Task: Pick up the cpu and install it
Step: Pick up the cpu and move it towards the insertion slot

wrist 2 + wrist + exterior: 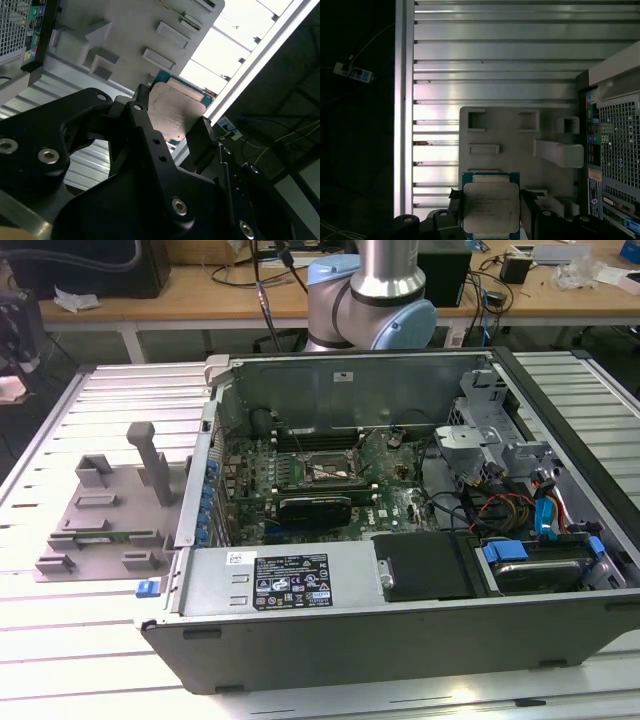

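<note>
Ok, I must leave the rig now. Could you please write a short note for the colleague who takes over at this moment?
End effector: shut on the cpu, with a finger on each of two opposite edges. The metal top faces the first wrist view.
Cpu: held up in the air, with the grey fixture below it and the open computer case beside the fixture.
Done: the pick-up.
Left: the installing. The cpu is not yet in the case.
</note>
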You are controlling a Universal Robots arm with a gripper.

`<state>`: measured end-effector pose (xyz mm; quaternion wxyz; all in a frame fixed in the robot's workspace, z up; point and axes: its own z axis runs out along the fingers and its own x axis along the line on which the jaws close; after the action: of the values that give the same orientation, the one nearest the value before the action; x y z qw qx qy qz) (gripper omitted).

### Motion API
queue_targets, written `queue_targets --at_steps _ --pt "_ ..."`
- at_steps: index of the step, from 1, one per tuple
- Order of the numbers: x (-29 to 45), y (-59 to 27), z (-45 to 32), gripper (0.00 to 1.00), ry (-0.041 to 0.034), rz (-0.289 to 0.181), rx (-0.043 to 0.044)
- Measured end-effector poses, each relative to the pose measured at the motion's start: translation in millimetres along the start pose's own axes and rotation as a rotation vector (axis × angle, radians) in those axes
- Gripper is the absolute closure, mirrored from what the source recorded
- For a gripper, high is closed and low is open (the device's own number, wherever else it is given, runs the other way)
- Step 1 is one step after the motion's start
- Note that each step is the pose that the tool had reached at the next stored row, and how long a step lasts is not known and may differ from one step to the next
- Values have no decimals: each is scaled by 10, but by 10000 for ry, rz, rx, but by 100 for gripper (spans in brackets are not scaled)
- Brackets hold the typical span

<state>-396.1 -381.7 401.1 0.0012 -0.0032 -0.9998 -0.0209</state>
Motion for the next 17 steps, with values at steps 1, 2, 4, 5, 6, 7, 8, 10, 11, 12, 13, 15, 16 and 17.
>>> queue_targets --at_steps 1,2,4,5,6,7,8,10,11,12,13,15,16,17 --pt "0 1 -8 45 -2 1 1" --pt "0 1 -8 45 -2 0 1" --pt "0 1 -8 45 -2 0 2" --pt "0 1 -9 45 -1 1 3" --pt "0 1 -9 45 0 0 4" --pt "-7 2 -11 45 2 2 5" --pt "-20 1 -10 45 0 1 5" --pt "-79 1 -10 45 0 1 4" --pt "-96 1 -10 45 0 1 4" --pt "-115 1 -10 45 0 1 4" --pt "-139 1 -9 45 -2 0 3" --pt "-186 2 -9 45 -1 0 3" --pt "-218 2 -10 45 0 0 4" --pt "-253 2 -10 45 0 0 4"
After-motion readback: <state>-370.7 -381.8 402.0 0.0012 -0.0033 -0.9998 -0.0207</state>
